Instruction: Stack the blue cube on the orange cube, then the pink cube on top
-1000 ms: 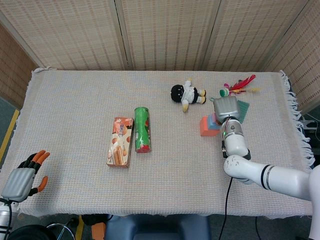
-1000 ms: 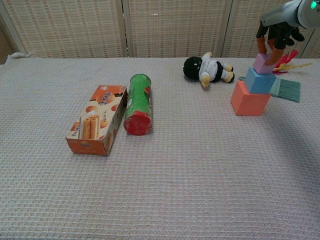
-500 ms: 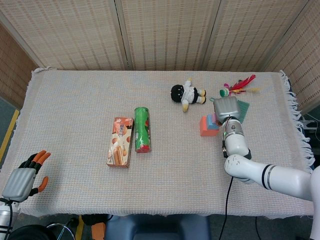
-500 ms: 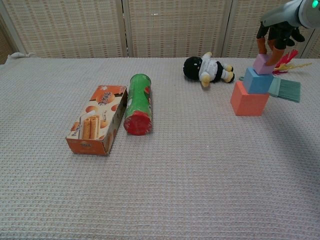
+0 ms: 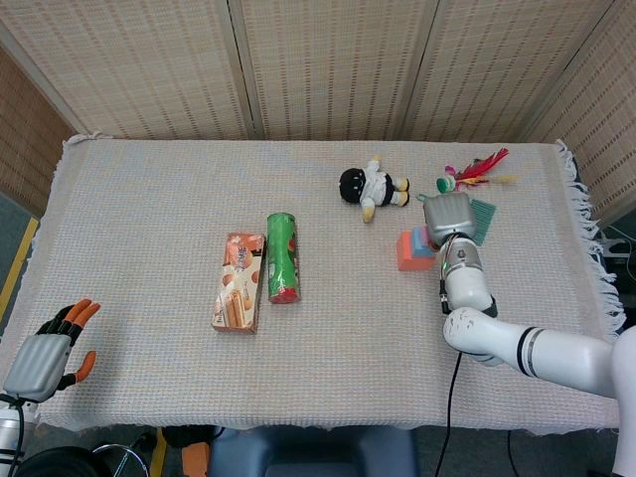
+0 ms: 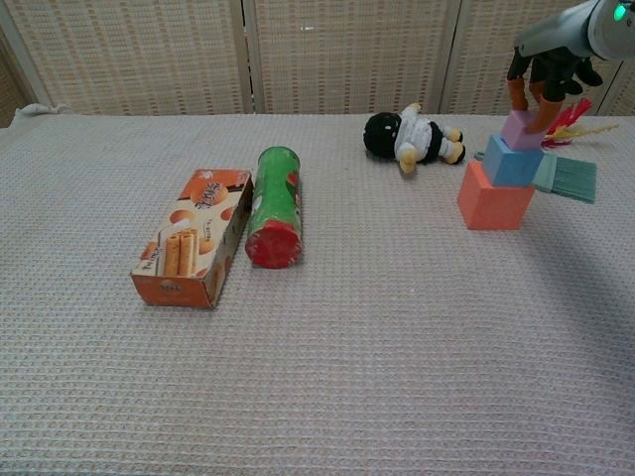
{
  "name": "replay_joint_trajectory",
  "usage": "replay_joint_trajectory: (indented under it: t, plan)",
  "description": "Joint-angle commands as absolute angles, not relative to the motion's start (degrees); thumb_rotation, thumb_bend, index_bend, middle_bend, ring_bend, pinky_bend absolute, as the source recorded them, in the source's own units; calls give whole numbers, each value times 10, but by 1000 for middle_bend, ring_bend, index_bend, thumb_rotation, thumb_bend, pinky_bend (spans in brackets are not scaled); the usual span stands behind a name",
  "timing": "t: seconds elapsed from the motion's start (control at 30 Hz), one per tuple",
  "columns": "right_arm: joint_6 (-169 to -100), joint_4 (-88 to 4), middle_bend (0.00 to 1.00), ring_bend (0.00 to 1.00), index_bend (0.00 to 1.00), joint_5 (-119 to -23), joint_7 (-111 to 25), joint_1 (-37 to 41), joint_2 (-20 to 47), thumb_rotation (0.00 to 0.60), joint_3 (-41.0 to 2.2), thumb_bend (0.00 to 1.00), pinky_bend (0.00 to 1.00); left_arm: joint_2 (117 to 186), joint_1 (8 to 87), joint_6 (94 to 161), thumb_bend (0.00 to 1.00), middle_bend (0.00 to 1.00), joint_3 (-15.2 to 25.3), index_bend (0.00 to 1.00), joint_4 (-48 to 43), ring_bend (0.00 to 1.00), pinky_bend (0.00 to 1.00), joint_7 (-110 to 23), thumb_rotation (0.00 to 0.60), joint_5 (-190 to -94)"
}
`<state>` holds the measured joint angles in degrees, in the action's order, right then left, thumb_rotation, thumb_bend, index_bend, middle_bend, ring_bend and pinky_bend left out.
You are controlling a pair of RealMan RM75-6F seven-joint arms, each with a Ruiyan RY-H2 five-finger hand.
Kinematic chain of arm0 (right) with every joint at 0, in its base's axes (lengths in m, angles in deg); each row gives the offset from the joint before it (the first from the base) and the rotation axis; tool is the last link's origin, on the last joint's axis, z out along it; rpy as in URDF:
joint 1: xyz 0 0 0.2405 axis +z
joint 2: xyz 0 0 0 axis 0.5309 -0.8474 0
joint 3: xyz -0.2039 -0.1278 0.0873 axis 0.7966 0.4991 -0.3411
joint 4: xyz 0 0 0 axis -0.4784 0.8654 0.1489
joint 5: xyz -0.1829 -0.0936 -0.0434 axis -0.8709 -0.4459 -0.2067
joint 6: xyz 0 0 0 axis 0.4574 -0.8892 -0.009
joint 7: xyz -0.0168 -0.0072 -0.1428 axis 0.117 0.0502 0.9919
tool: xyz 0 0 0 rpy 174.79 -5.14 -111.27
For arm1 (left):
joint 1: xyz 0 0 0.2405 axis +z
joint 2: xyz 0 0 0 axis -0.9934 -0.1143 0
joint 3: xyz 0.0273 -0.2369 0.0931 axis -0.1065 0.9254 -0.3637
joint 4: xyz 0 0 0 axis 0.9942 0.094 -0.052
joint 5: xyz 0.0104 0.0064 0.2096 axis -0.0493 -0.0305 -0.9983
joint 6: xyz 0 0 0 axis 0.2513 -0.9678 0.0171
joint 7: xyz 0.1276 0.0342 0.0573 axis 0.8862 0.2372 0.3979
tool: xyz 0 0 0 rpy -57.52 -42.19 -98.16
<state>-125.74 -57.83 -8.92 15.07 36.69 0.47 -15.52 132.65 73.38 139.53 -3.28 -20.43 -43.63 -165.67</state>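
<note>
Change: almost nothing has moved over the last second; the right hand stays at the pink cube and the stack leans the same way.
Right hand (image 6: 544, 81): reaches down from the upper right, its orange-tipped fingers (image 6: 517, 93) pinching the pink cube on both sides.
Pink cube (image 6: 520, 128): sits tilted on top of the blue cube, at the far right of the counter.
Blue cube (image 6: 513, 161): rests on the orange cube, shifted toward that cube's right side.
Orange cube (image 6: 494, 197): flat on the counter (image 6: 397, 377), bottom of the stack.
Left hand (image 5: 45, 355): at the near left corner of the counter, fingers spread, holding nothing.
Teal brush (image 6: 568, 178): lies just beside the stack on its right.
Feather toy (image 5: 475, 171): behind the stack, near the far edge.
Plush doll (image 6: 410, 136): lying to the left of the stack.
Green chip can (image 6: 275, 205): on its side at mid-counter, red end toward the chest camera.
Biscuit box (image 6: 192, 235): lies just left of the can.
</note>
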Motion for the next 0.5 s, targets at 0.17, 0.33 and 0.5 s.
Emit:
replay_joint_trajectory:
  t: [0.17, 0.33, 0.5]
  plan:
    - [-1261, -581, 661, 713, 527, -90, 155, 366, 3, 600, -152, 172, 718, 1327, 733, 1394, 474, 41, -33, 86, -204, 74, 243, -435, 600, -1656]
    - [-1263, -583, 661, 712, 525, -88, 162, 367, 3, 600, -149, 172, 718, 1328, 733, 1394, 473, 40, -33, 86, -204, 74, 244, -433, 600, -1655]
    - [-1264, -583, 661, 712, 504, -85, 164, 368, 3, 600, -150, 172, 718, 1328, 733, 1393, 481, 41, -33, 86, -204, 75, 244, -433, 600, -1655]
